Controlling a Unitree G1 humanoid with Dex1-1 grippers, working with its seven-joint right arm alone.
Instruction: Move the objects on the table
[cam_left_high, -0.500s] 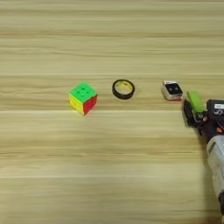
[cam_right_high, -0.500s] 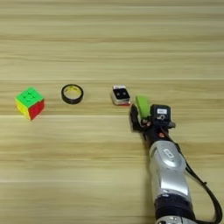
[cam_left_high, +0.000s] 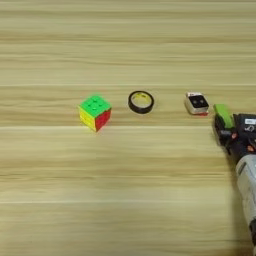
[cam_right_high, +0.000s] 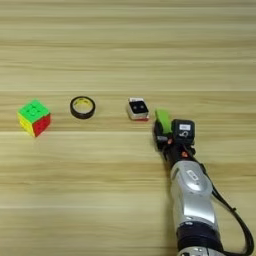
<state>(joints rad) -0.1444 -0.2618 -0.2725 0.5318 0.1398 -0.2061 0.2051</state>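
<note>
My right gripper (cam_right_high: 163, 132) comes up from the bottom right on its silver forearm and is closing on a small lime-green block (cam_right_high: 162, 120), which sticks out past its black fingers (cam_left_high: 219, 131). Just left of the block lies a flat white-and-red box (cam_right_high: 134, 113) with a black top face with two pale dots. The black ring with a yellow inner side (cam_right_high: 82, 107) lies flat further left. All of this is on the tan wood-grain table (cam_right_high: 128, 55).
A multicoloured puzzle cube (cam_right_high: 34, 117), green face up, stands at the far left of the row. A black cable (cam_right_high: 235, 215) hangs along the right side of the forearm.
</note>
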